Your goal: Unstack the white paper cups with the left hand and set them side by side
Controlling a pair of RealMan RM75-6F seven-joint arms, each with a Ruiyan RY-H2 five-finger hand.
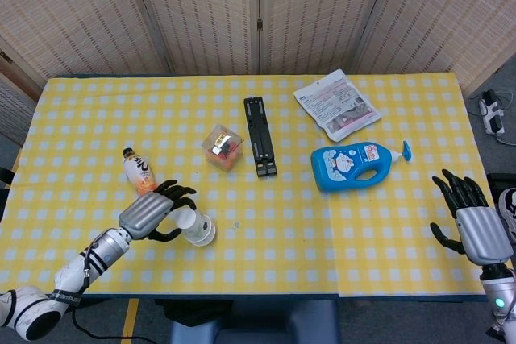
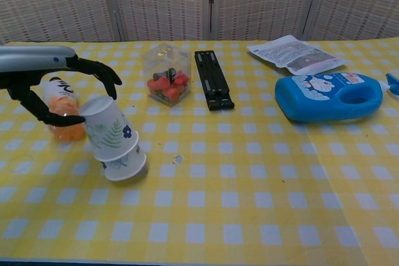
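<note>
Two white paper cups [image 2: 115, 141] partly nested, one orange drink bottle [image 1: 138, 169], one clear box of red pieces [image 1: 222, 147], one black folding stand [image 1: 260, 135], one blue detergent bottle [image 1: 357, 165], one white printed pouch [image 1: 336, 103], two robot hands, left [image 1: 151, 212] and right [image 1: 476, 227]

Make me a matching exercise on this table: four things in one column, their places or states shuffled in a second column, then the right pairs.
Things:
1. paper cups
2. blue bottle
3. clear box
4. right hand

Places or states:
A. lying on its side, right part of the table
B. open, holding nothing, at the right edge
C. tilted, held by the left hand, lower cup sliding out
D. upright, just left of the black stand, red things inside

Pairs: 1-C, 2-A, 3-D, 4-B
</note>
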